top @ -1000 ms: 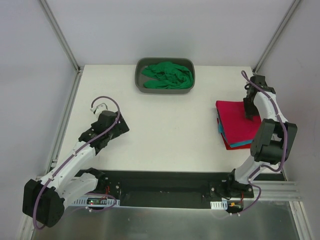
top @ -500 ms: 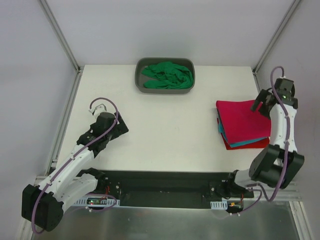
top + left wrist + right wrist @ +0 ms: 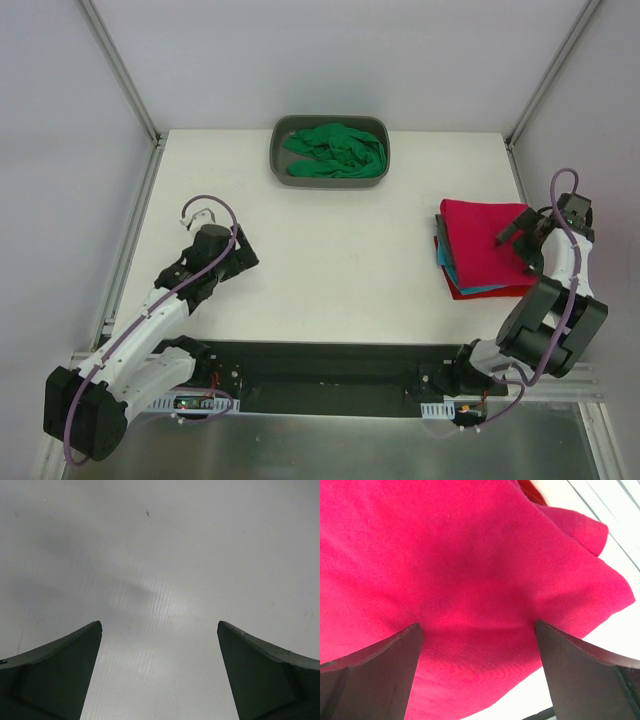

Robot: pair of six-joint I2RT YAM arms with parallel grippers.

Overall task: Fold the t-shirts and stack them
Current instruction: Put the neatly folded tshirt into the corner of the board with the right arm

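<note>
A folded stack of t-shirts (image 3: 478, 248) lies at the table's right side: a crimson-pink one on top, with a teal edge (image 3: 468, 288) and a red edge (image 3: 462, 294) showing below it. A bright green t-shirt (image 3: 336, 150) lies crumpled in the grey tub (image 3: 279, 160). My right gripper (image 3: 518, 245) is open at the stack's right edge. In the right wrist view the crimson-pink fabric (image 3: 470, 555) fills the space between the spread jaws of the right gripper (image 3: 477, 630), and nothing is gripped. My left gripper (image 3: 243, 257) stands open over bare table (image 3: 160, 555), the left gripper (image 3: 160, 625) holding nothing.
The tub sits at the back centre of the white table (image 3: 340, 250). A metal frame rail (image 3: 125, 255) runs along the left edge and another (image 3: 520, 180) along the right. The black base plate (image 3: 330, 375) crosses the near edge.
My right gripper has opened wider, turned and moved down a little at the stack's right edge. The left arm has barely moved.
</note>
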